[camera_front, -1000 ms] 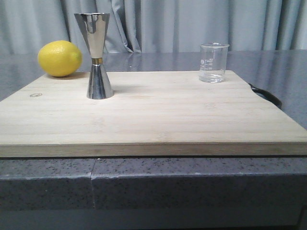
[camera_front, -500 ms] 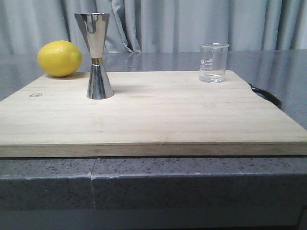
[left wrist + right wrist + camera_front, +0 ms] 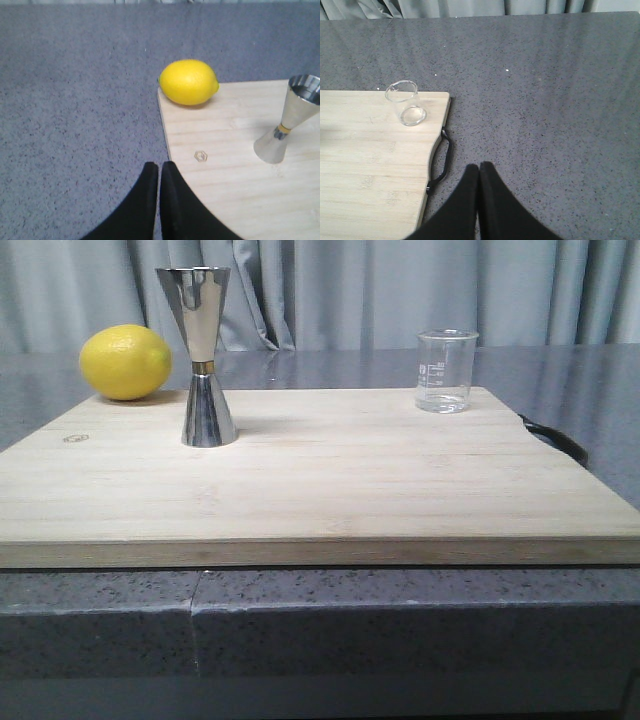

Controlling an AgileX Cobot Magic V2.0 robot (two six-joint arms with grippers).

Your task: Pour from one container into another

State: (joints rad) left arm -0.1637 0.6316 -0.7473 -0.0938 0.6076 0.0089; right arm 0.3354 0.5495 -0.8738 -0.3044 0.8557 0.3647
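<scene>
Glass beaker (image 3: 446,370) and tall steel jigger (image 3: 204,356) stand well apart; my hands (image 3: 160,170) (image 3: 479,172) hang clenched, empty. Clipping the top-heavy jigger could topple it.

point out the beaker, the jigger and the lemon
beaker (image 3: 445,375), front view, on its glass wall by the printed marks
jigger (image 3: 206,405), front view, on its lower cone
lemon (image 3: 188,82), left wrist view, on the middle of its rind

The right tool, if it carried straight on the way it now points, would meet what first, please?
Nothing obvious: the right tool, fingers shut, points out over the bare grey countertop. The beaker and the cutting board's black handle lie off to one side. Height above the counter is unclear.
</scene>
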